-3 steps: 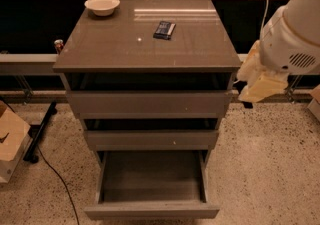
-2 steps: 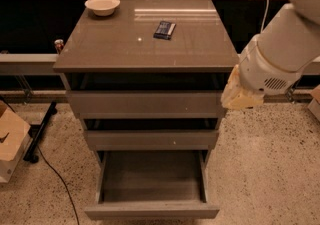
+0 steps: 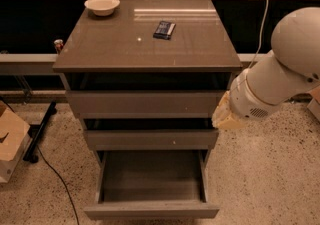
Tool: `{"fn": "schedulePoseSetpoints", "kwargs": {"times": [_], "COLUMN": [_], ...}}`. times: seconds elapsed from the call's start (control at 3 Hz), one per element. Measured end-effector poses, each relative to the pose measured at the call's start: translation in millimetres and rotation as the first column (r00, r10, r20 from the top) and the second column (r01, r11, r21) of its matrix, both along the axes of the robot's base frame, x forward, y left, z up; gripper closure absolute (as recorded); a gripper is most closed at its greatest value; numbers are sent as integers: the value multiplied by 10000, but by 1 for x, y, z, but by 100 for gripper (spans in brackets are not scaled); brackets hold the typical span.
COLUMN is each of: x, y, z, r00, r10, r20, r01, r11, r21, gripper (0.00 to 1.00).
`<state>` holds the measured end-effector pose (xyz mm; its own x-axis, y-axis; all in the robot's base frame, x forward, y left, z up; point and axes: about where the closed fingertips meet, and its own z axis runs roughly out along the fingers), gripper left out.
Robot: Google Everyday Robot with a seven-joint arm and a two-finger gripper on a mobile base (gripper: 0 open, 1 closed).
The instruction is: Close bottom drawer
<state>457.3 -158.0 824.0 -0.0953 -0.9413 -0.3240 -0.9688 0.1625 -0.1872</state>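
1. The grey-brown tabletop (image 3: 110, 44) carries a pale bowl (image 3: 102, 5) and a dark flat object (image 3: 164, 29). The floor (image 3: 270, 179) is speckled.
2. The bottom drawer (image 3: 151, 211) stands pulled out.
3. The gripper (image 3: 226, 114) is beside the cabinet's (image 3: 145, 104) right edge, half hidden. I cannot tell whether it is spread or pressed together.

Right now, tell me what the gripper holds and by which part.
Nothing that I can see. The gripper is beside the right edge of the cabinet, about level with the top of the middle drawer, apart from the pulled-out bottom drawer.

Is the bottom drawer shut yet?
No, open: bottom drawer juts out, empty inside showing. The gripper hangs beside the middle drawer.
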Motion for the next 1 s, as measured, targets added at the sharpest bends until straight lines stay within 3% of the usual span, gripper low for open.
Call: {"fn": "schedulePoseSetpoints", "kwargs": {"times": [0.33,0.67,1.0], "x": [1,-5,-13], "y": [0,3,8], "z": [1,-29,-81], "r00": [10000,9998,9994], "r10": [5,-30,-32], "r20": [25,-221,-340], "r01": [-5,39,63], "r11": [10000,9991,9959], "r21": [0,429,906], "gripper": [100,100,100]}}
